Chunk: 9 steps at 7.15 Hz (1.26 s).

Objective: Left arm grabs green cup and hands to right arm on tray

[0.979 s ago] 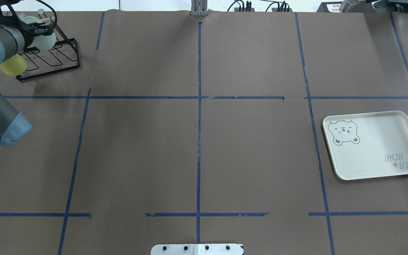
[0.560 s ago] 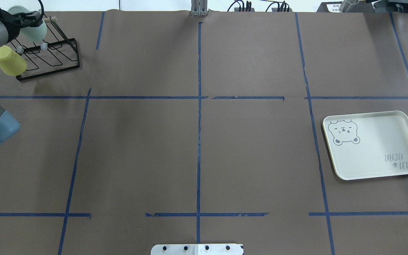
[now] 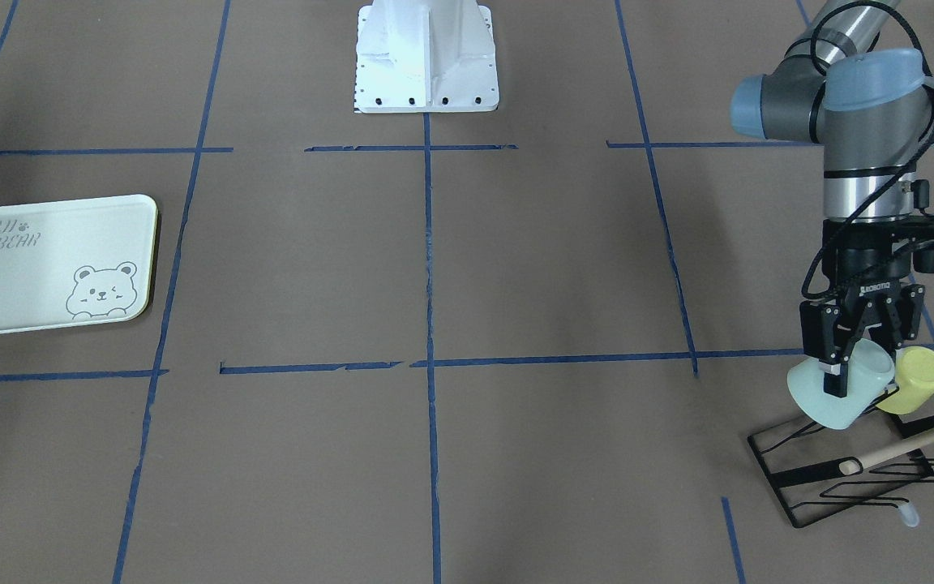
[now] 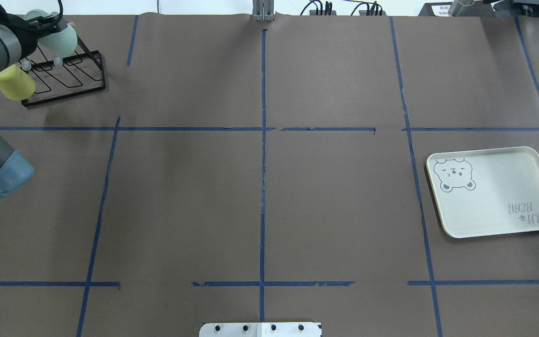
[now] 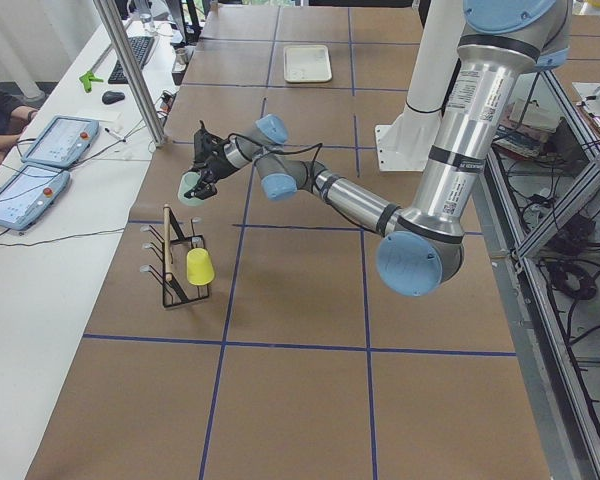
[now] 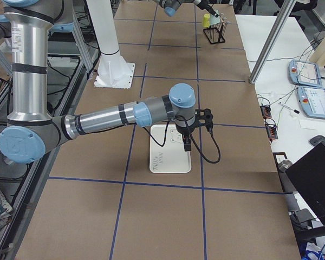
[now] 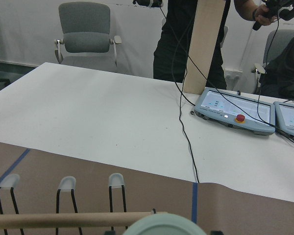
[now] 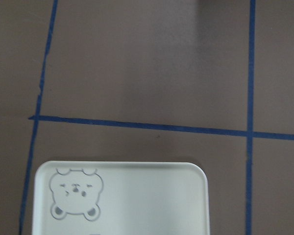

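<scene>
Lifting off now: the green cup (image 3: 832,405) has come up off the black wire rack (image 3: 840,478) since a second ago. It's clamped in the left gripper (image 3: 850,365), just above the rack. Grab looks done, handover's next. The right gripper (image 6: 185,142), far from the rack, is open.

Matt brown paper, faintly creased, covers the counter (image 4: 335,210), lined with blue tape (image 4: 263,187). The green cup (image 3: 816,401) is smooth plastic with a soft sheen. The rack (image 4: 63,77) is thin black wire with a bare wooden dowel (image 3: 913,442). The tray (image 4: 498,187) is smooth and matt. The left arm (image 3: 868,170) is grey metal with glossy blue caps.
</scene>
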Tool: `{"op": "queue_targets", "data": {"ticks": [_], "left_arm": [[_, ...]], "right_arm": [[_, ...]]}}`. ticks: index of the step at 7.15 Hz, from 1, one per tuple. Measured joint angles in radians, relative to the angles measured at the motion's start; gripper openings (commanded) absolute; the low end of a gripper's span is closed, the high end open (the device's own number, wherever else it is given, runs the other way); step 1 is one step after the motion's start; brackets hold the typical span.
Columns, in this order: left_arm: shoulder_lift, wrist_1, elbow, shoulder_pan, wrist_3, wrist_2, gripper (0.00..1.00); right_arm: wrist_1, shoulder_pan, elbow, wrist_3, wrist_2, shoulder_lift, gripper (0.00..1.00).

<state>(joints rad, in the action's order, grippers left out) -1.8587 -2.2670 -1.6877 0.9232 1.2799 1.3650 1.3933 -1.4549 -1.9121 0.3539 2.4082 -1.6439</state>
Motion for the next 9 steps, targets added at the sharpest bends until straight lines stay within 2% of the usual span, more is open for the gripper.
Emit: {"op": "queue_targets", "data": {"ticks": [1,3,6,9], "left_arm": [[-0.002,-0.009,-0.034,-0.022,0.078,0.035,0.52],[-0.013,-0.019,-0.120,-0.053,0.282,0.162,0.52],[-0.083,-0.060,-0.175,-0.159,0.599,0.210,0.52],[-0.095,-0.325,-0.165,-0.292,0.705,0.208,0.52]], "right_arm": [[-0.159,0.053,0.003,0.170,0.003,0.002,1.00],[-0.440,0.172,0.020,0.454,0.004,0.040,1.00],[-0.805,0.321,0.091,0.868,-0.015,0.176,1.00],[-1.161,0.487,0.118,1.196,-0.137,0.245,1.00]]}}
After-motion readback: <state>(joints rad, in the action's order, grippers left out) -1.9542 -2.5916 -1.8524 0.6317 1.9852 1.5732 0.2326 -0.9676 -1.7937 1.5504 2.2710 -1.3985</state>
